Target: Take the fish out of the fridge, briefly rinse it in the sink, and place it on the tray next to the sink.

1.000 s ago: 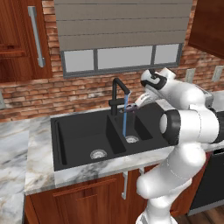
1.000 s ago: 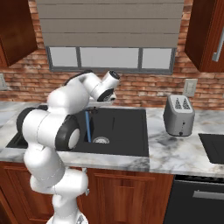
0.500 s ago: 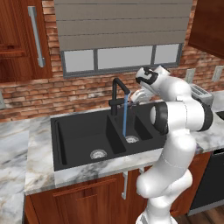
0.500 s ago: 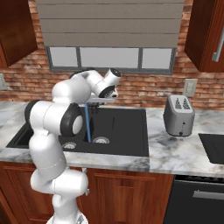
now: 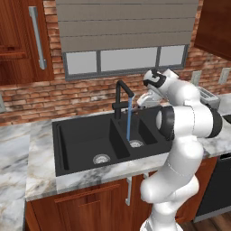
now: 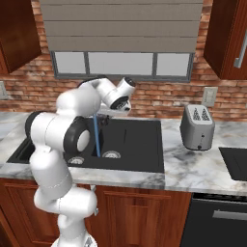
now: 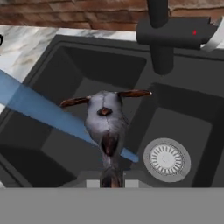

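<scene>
While water runs blue from the faucet (image 5: 122, 92) into the sink (image 5: 85, 140), the left base view has the gripper (image 5: 145, 100) just right of the spout. Over to the right base view: toaster (image 6: 197, 126) on the counter, tray (image 6: 235, 163) at the far edge. Hand view now — fingers clenched on the fish (image 7: 105, 118), hanging over the basin beside the stream, drain (image 7: 166, 158) below.
</scene>
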Available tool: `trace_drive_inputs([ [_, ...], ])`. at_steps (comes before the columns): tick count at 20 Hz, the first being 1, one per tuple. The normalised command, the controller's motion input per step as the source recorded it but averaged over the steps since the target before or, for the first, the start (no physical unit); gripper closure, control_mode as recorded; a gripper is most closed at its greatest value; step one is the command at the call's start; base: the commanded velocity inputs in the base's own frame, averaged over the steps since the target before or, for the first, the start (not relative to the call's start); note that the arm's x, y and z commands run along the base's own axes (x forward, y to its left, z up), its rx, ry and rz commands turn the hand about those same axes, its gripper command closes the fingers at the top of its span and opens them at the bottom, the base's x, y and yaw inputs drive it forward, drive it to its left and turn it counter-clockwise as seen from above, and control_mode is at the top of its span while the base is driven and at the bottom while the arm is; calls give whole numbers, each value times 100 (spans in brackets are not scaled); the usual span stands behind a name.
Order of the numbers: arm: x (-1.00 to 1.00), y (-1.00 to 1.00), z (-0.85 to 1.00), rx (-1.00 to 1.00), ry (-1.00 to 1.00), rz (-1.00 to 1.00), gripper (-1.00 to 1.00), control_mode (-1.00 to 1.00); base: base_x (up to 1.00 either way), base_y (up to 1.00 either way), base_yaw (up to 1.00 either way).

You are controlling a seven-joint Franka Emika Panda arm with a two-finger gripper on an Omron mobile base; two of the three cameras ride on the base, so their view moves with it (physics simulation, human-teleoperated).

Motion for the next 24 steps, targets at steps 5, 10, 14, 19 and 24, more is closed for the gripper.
trace_drive_inputs([
  [5,-84,-16,1,12,9,0,100,-100,0,0,0],
  [10,-100,-10,16,12,1,0,100,-100,0,0,0],
  [14,-100,-1,36,3,-12,-13,100,-100,0,0,0],
  [19,-100,0,38,-18,-25,-15,100,-100,0,0,0],
  [24,-100,0,34,-31,-25,-18,100,-100,0,0,0],
])
